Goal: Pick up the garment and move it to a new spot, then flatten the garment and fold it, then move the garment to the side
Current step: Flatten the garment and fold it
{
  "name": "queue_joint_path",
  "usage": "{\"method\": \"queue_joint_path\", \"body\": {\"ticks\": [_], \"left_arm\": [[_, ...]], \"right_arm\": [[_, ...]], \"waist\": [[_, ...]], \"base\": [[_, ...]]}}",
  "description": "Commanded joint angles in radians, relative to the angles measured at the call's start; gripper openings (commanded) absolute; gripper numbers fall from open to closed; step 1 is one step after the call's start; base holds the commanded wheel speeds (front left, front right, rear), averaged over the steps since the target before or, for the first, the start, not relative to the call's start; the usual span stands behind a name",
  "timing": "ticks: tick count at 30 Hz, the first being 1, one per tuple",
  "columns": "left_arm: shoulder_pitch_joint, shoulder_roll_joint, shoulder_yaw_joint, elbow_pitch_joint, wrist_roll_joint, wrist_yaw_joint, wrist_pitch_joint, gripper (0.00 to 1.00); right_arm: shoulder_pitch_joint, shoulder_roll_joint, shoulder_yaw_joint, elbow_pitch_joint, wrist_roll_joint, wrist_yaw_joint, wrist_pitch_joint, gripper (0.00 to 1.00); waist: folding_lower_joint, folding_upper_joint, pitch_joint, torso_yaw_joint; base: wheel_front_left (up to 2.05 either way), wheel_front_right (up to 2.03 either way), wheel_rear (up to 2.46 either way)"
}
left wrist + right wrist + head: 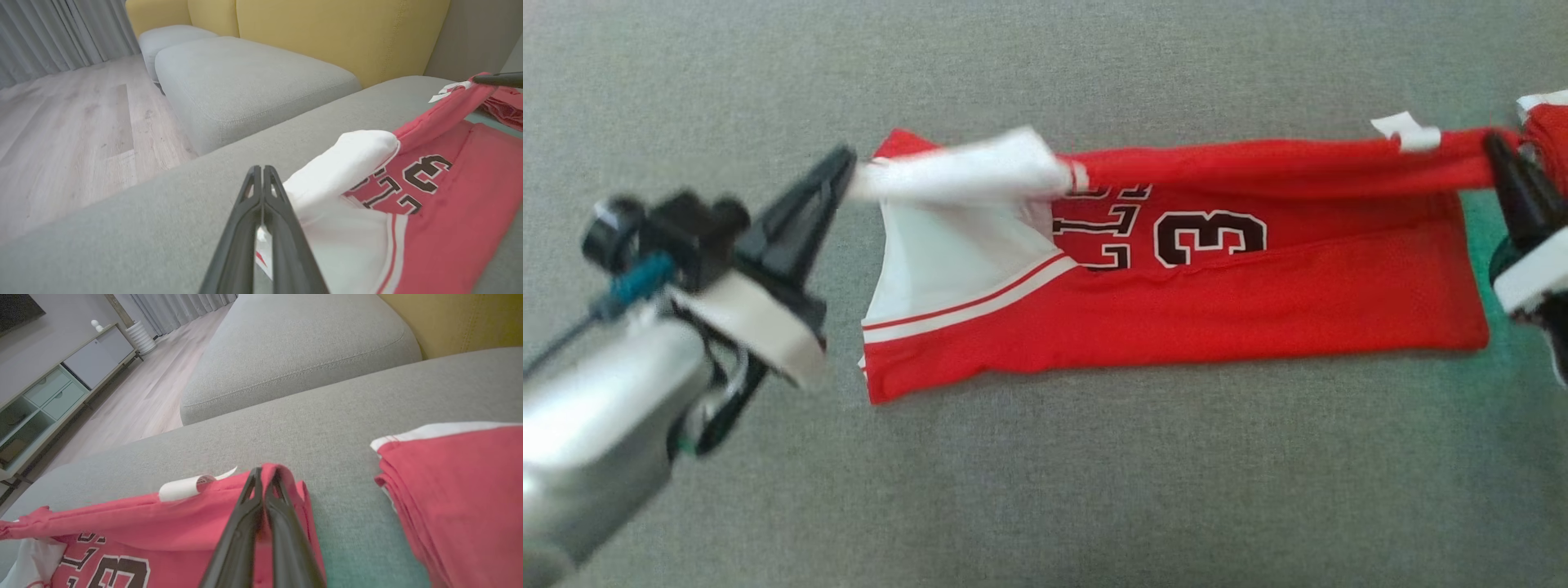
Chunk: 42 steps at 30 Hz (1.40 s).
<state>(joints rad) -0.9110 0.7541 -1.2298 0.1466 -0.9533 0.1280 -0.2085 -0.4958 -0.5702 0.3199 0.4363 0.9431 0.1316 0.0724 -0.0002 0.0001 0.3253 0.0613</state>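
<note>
The head view looks almost straight down on the grey sofa seat point(1045, 490). The left wrist view rides low and close behind the left pincer point(261, 168), facing the yellow backrest point(327, 36); the right wrist view sits likewise behind the right pincer point(266, 470). All three share the red jersey point(1176, 302).

The garment point(1217, 302) is red with a white panel and black numerals; the sofa point(1045, 490) beneath is grey.

A grey woven-fabric sofa seat point(1045, 490) is backed by mustard-yellow back cushions point(327, 36), with a second grey seat cushion point(245, 81) beside it. Beyond lie pale wood-plank floor point(61, 134), grey pleated curtains point(49, 36) and a low white cabinet point(96, 355) against a grey wall point(61, 322).
</note>
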Motion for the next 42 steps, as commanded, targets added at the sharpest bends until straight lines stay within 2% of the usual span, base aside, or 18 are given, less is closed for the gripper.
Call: {"method": "queue_joint_path", "body": {"ticks": [1,5,10,16,18,19,20,21,22,23,24,25,28,33,37,42], "left_arm": [[0.004,0.056,0.05,-0.032,-0.014,0.023,-0.014,0.0],[0.104,0.077,0.064,-0.107,-0.046,0.081,-0.036,0.0],[0.168,0.086,0.075,-0.156,-0.053,0.115,-0.045,0.0],[0.228,0.068,0.076,-0.164,-0.049,0.13,-0.05,0.0],[0.24,0.057,0.061,-0.154,-0.04,0.128,-0.05,0.0],[0.245,0.051,0.053,-0.146,-0.036,0.13,-0.049,0.0],[0.251,0.043,0.047,-0.137,-0.035,0.131,-0.049,0.0],[0.256,0.034,0.044,-0.127,-0.034,0.133,-0.049,0.0],[0.26,0.027,0.04,-0.115,-0.029,0.135,-0.049,0.0],[0.265,0.018,0.037,-0.104,-0.023,0.136,-0.049,0.09],[0.27,0.009,0.035,-0.095,-0.019,0.138,-0.05,0.49],[0.276,0.001,0.039,-0.087,-0.011,0.149,-0.051,1.0],[0.315,-0.034,0.076,-0.084,0.006,0.19,-0.052,1.0],[0.447,-0.147,0.256,-0.12,0.101,0.284,-0.053,1.0],[0.575,-0.246,0.402,-0.144,0.237,0.342,-0.053,1.0],[0.706,-0.343,0.502,-0.159,0.404,0.383,-0.053,1.0]], "right_arm": [[0.034,-0.022,-0.004,-0.035,0.005,-0.001,-0.014,0.0],[0.104,-0.008,-0.026,-0.044,-0.01,-0.001,-0.03,0.0],[0.156,-0.003,-0.043,-0.057,-0.021,-0.001,-0.031,0.0],[0.205,0.016,-0.054,-0.068,-0.048,-0.001,-0.023,0.0],[0.211,0.023,-0.055,-0.07,-0.061,-0.001,-0.02,0.12],[0.213,0.027,-0.056,-0.07,-0.067,-0.001,-0.019,0.22],[0.214,0.031,-0.057,-0.069,-0.074,-0.001,-0.018,0.43],[0.216,0.034,-0.059,-0.065,-0.084,-0.001,-0.018,0.99],[0.217,0.039,-0.066,-0.057,-0.093,-0.001,-0.021,1.0],[0.219,0.046,-0.074,-0.051,-0.104,-0.001,-0.027,1.0],[0.223,0.053,-0.082,-0.046,-0.113,-0.001,-0.032,1.0],[0.231,0.059,-0.091,-0.042,-0.12,-0.001,-0.039,1.0],[0.269,0.074,-0.125,-0.033,-0.139,-0.001,-0.053,1.0],[0.357,0.116,-0.198,-0.032,-0.153,-0.001,-0.055,1.0],[0.398,0.158,-0.259,-0.028,-0.193,-0.001,-0.049,1.0],[0.392,0.212,-0.33,-0.009,-0.248,-0.001,-0.009,1.0]], "waist": [[0.0002,-0.0001,-0.002,-0.001],[0.0002,-0.0001,-0.009,-0.005],[0.0002,-0.0001,-0.009,-0.007],[0.0002,-0.0001,-0.002,-0.006],[0.0002,-0.0001,-0.001,-0.008],[0.0002,-0.0001,-0.001,-0.009],[0.0002,-0.0001,-0.003,-0.01],[0.0002,-0.0001,-0.005,-0.011],[0.0002,-0.0001,-0.008,-0.012],[0.0002,-0.0001,-0.013,-0.013],[0.0002,-0.0001,-0.019,-0.014],[0.0002,-0.0001,-0.026,-0.015],[0.0002,-0.0001,-0.051,-0.016],[0.0002,-0.0001,-0.106,-0.012],[0.0002,-0.0001,-0.153,-0.008],[0.0002,-0.0001,-0.192,0.025]], "base": [[0.0,0.0,0.0],[0.0,0.0,0.0],[0.0,0.0,0.0],[0.0,0.0,0.0],[0.0,0.0,0.0],[0.0,0.0,0.0],[0.0,0.0,0.0],[0.0,0.0,0.0],[0.0,0.0,0.0],[0.0,0.0,0.0],[0.0,0.0,0.0],[0.0,0.0,0.0],[0.0,0.0,0.0],[0.0,0.0,0.0],[0.0,0.0,0.0],[0.0,0.0,0.0]]}}
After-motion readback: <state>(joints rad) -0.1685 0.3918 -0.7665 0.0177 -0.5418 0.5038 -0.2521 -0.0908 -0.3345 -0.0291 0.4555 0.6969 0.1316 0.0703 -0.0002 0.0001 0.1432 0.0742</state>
